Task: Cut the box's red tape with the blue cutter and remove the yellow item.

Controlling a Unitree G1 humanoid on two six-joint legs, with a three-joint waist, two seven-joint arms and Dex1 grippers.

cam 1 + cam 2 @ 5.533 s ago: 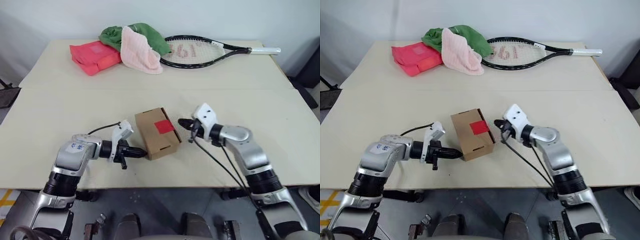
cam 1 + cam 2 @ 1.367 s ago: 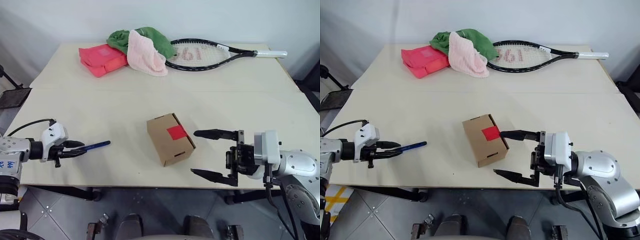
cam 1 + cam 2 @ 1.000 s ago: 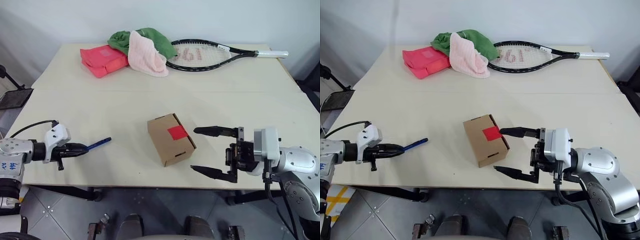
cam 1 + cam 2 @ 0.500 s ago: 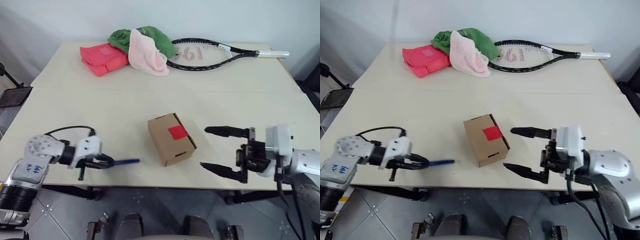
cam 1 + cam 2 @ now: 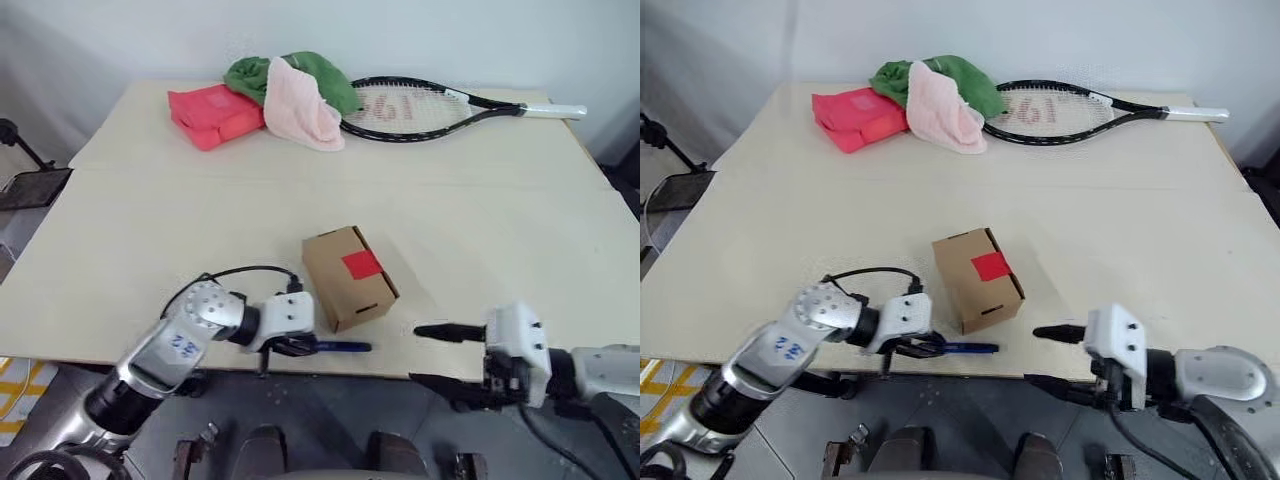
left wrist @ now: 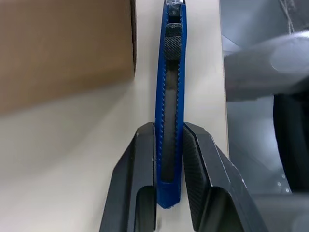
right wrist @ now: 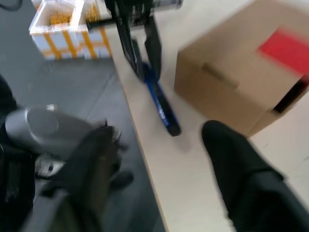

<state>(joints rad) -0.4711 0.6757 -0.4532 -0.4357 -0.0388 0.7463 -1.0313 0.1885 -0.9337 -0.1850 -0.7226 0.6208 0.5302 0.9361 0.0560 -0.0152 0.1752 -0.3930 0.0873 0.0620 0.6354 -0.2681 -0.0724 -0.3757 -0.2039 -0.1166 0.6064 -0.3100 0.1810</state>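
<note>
left gripper [image 5: 292, 346] pinching the blue cutter [image 5: 335, 347] along the table's [image 5: 150, 230] near edge, just beside the box [image 5: 348, 277]. right gripper [image 5: 436, 354] spread, off that edge. best to steady the box before slicing the red tape [image 5: 362, 264]. blade tip hard to make out; yellow item presumably hidden inside.

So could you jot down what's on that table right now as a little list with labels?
box: brown carton, closed, near the front edge of the table
red tape: square on the box top, uncut
blue cutter: held level in front of the box, at the table edge
left gripper: shut on the blue cutter
right gripper: jaws apart, empty, right of the box
far side: red-pink packet, pink cloth, green cloth, tennis racket
</note>
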